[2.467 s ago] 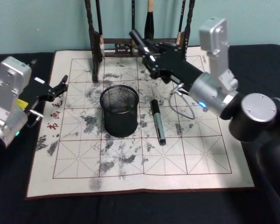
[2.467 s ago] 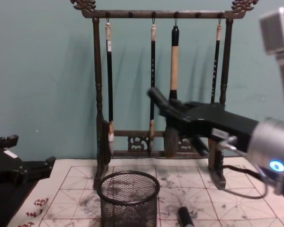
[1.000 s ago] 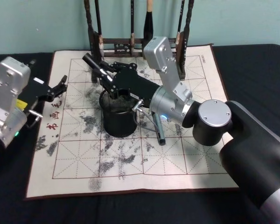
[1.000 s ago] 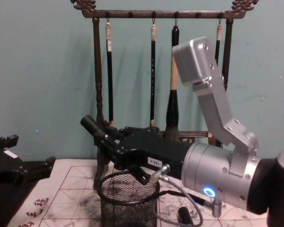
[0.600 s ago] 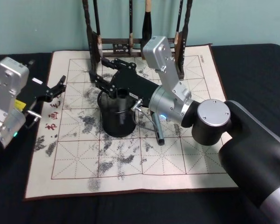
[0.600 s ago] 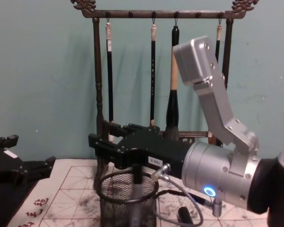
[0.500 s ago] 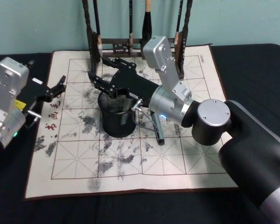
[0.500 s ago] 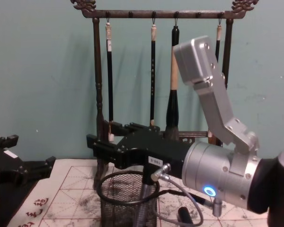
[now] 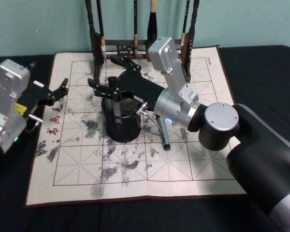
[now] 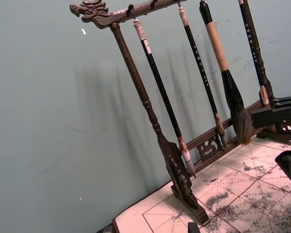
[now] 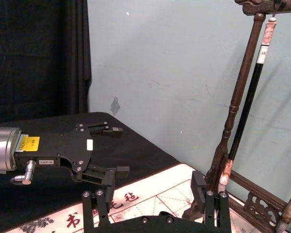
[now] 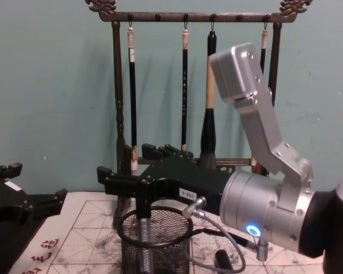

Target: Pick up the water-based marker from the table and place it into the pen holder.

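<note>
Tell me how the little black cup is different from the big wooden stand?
The pen holder is short, round, black mesh; the brush rack is tall, dark carved wood. A marker stands inside the pen holder; brushes hang from the brush rack's top bar. Both hold writing tools. The right gripper hovers open above the pen holder; the left gripper is parked at the mat's left edge.

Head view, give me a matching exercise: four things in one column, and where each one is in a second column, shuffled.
Things:
1. standing marker
2. lying marker
3. right gripper
4. left gripper

Places:
A. open, above the pen holder
B. inside the pen holder
C. at the left edge of the mat
D. flat on the mat, to the right of the pen holder

Pairs: 1-B, 2-D, 3-A, 4-C
</note>
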